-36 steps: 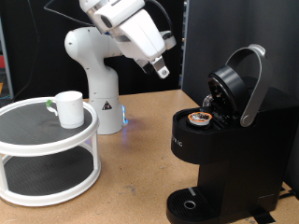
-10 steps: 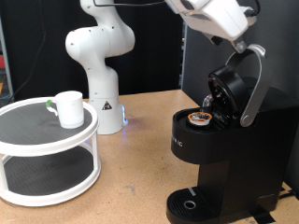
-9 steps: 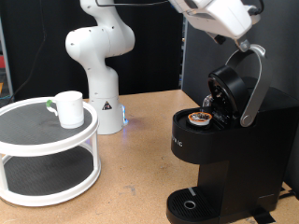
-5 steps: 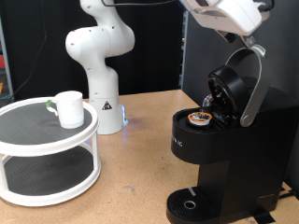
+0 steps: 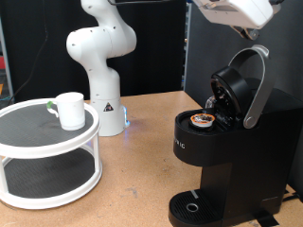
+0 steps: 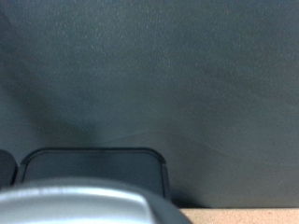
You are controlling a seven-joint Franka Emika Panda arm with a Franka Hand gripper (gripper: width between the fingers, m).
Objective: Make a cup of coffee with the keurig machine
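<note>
jaw state cannot be told: only the gripper (image 5: 254,31) tip shows at the exterior view's top edge, above the raised lid (image 5: 248,85); it sits higher than half a second ago. keurig machine (image 5: 222,161) stands open, a pod (image 5: 202,119) seated inside. cup (image 5: 68,110) unmoved on the white round shelf (image 5: 38,142), well apart at left.

Your exterior view looks down at an angle across the worktop (image 5: 142,161) from the front, close enough that the keurig machine (image 5: 222,142) fills its right half. Your wrist view sits very near the machine's silver-trimmed lid (image 6: 84,201), facing a dark backdrop. Both views share that raised lid (image 5: 258,85).
</note>
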